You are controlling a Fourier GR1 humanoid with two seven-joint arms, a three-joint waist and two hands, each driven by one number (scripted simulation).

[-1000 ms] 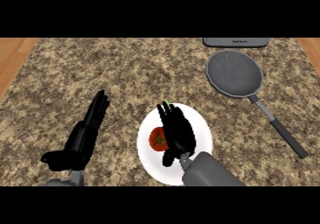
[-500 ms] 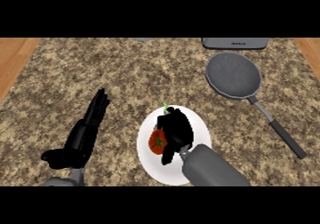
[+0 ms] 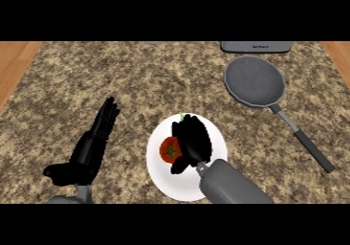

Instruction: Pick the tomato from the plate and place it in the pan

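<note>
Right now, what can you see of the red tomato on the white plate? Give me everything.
The red round tomato has smooth skin and a dark green stalk mark on top. It sits on the white round plate, left of the plate's middle. The black right hand lies over its right side and hides that part. Whether the hand grips the tomato cannot be told. Nothing else visibly touches it.

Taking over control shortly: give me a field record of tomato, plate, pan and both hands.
plate: white, front middle of counter
tomato: on plate, left half, partly under right hand
pan: grey, empty, far right, handle toward front right
right hand: over plate, beside tomato; grasp unclear
left hand: open, left of plate
progress: tomato not in pan
</note>
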